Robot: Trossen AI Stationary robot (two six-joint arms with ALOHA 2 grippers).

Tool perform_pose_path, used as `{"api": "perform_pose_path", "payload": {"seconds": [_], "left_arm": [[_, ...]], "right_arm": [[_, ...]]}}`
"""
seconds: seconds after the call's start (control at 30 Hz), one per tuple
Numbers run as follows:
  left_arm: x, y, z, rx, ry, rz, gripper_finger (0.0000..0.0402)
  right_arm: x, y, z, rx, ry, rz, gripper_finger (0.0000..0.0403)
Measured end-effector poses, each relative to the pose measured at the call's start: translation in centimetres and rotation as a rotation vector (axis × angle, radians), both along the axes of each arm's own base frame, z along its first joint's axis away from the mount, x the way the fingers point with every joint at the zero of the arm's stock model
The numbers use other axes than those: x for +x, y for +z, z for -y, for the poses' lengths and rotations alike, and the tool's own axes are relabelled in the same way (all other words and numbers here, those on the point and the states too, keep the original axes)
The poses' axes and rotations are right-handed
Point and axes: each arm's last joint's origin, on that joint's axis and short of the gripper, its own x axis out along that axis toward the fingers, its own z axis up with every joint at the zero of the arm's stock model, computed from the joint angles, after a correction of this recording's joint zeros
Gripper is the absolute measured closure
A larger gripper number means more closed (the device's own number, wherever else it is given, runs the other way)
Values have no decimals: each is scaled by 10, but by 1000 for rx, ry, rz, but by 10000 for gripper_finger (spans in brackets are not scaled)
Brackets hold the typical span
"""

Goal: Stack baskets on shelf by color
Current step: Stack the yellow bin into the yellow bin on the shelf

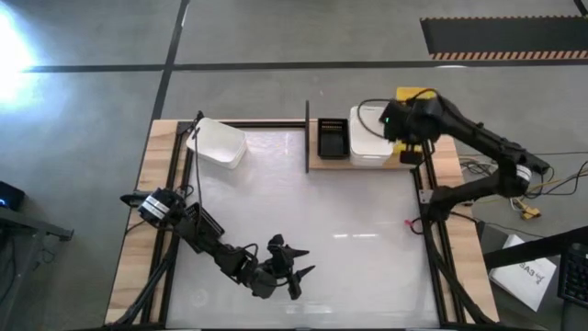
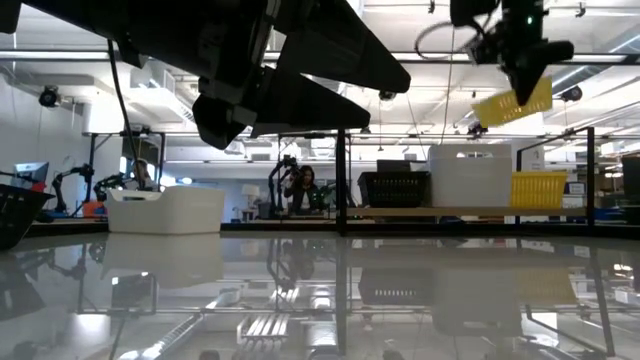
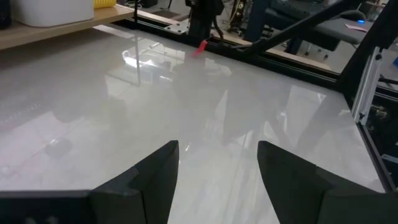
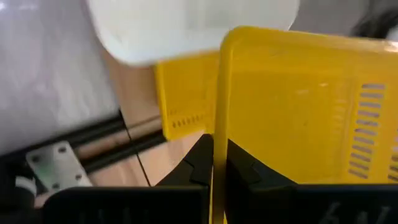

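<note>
Left gripper (image 1: pixel 296 269) idles near table's front edge, jaws wide, empty; right gripper (image 4: pixel 219 163) pinches a yellow basket (image 4: pixel 311 106) by its rim, tilted, slotted sides, raised above the second yellow basket (image 2: pixel 538 188) on the shelf (image 1: pixel 327 163), likely for colour stacking; white basket (image 1: pixel 217 142) apart.

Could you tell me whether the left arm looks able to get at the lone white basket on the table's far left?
Probably yes. The left hand is open and empty near the table's front, and bare tabletop lies between it and the white basket. The right hand is busy holding a yellow basket over the shelf.
</note>
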Motion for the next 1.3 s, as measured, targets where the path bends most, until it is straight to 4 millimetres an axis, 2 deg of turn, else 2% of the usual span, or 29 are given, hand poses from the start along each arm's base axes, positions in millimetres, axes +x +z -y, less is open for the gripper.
{"api": "perform_pose_path", "payload": {"seconds": [0.1,0.23,0.53,0.83,1.07,1.3], "left_arm": [[0,0,0,0,0,0,198],[0,0,0,0,-1,0,198],[0,0,0,-2,-1,0,198],[0,0,0,-4,-1,2,198],[0,0,0,-5,-1,3,198],[0,1,0,-7,-1,5,198]], "right_arm": [[-10,-8,20,57,-31,-6,394],[-13,-18,31,106,7,33,394],[-9,-45,37,172,74,-34,394],[-23,-68,47,210,23,-68,394],[-23,-83,50,246,57,4,394],[-25,-93,49,273,51,-3,394]]}}
